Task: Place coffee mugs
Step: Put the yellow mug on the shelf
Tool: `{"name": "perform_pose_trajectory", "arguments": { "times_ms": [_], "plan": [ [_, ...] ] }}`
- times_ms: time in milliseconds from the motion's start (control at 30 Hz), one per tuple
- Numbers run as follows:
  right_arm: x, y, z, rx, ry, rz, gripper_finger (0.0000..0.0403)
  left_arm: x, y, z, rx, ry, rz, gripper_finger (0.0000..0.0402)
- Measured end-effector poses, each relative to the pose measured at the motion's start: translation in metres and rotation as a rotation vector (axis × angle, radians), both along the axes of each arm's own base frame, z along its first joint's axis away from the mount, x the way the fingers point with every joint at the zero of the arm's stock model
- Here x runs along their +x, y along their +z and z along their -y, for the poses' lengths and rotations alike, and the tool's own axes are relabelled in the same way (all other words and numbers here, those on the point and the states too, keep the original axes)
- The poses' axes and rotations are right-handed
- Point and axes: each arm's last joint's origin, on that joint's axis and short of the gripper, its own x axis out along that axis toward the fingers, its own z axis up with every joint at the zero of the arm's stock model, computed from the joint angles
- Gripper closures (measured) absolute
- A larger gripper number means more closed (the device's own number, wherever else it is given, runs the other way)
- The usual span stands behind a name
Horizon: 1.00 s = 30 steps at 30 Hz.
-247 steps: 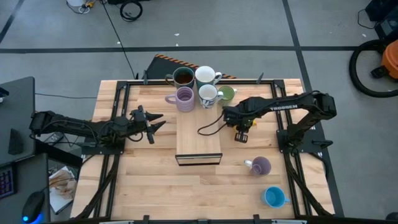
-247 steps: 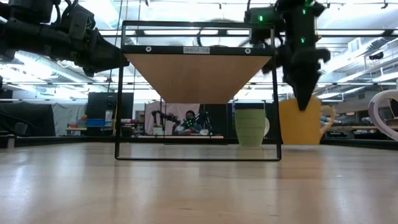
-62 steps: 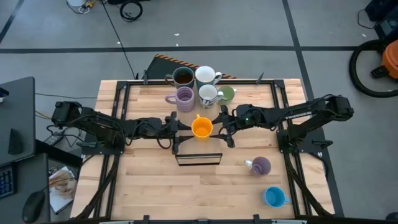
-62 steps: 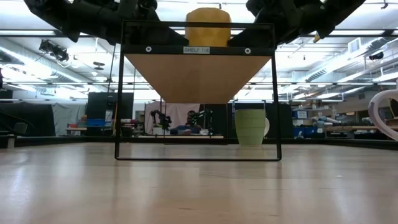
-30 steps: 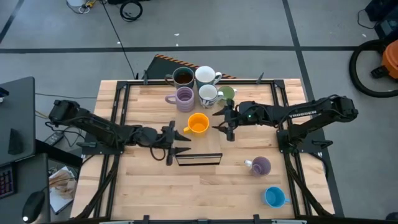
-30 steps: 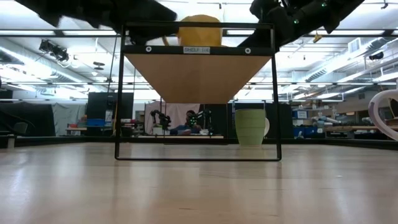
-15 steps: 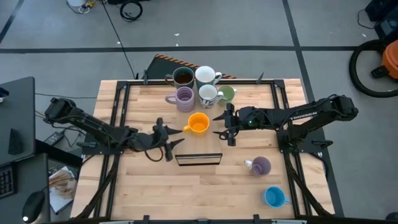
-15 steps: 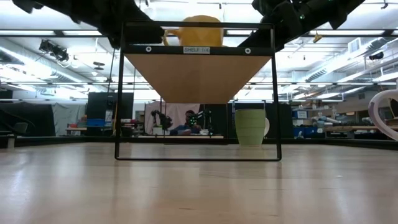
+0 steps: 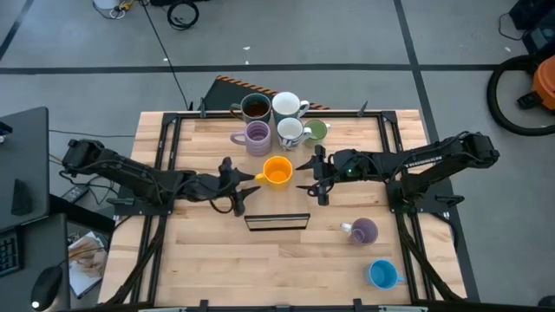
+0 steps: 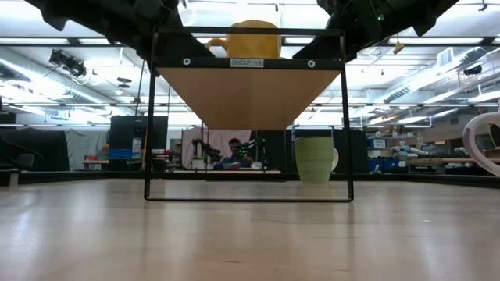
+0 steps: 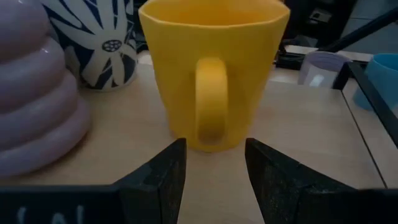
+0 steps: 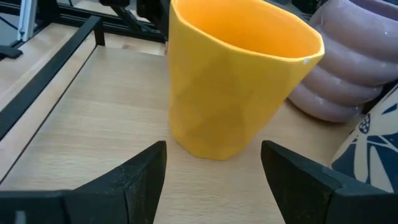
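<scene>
The orange mug stands upright on the wooden shelf top, its handle pointing toward the table's left. My left gripper is open just left of the mug, with its fingers short of the handle on either side and touching nothing. My right gripper is open just right of the mug, and its fingers stand wide apart, clear of the mug wall. In the low view the mug sits on top of the shelf frame.
At the far edge stand a dark brown mug, a white mug, a lilac mug, a patterned white mug and a green mug. A lilac mug lies on its side at the near right, with a blue mug on its near side.
My left gripper has moved from beside the shelf's near left corner toward the table's right and now faces the orange mug's handle, still open. The mug has moved from beside the shelf onto its top. My right gripper has risen and moved toward the table's left.
</scene>
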Motion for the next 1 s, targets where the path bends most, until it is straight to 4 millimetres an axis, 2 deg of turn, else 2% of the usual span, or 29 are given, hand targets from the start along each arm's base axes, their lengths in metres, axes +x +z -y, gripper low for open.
{"name": "perform_pose_trajectory", "arguments": {
  "times_ms": [233,567,1000],
  "plan": [
    [0.0003,0.0004,-0.0002,0.003,0.007,0.005,0.0135,0.0036,0.0032,-0.0069,0.018,-0.048,0.026,0.023],
    [0.0004,0.0005,-0.001,0.013,0.031,0.007,0.0135,0.0049,0.008,-0.007,0.079,-0.068,0.057,0.0234],
    [0.0017,0.0034,-0.0005,0.024,0.065,0.039,0.0135,0.0035,0.0092,-0.0073,0.142,-0.083,0.038,0.0325]
  ]
}}
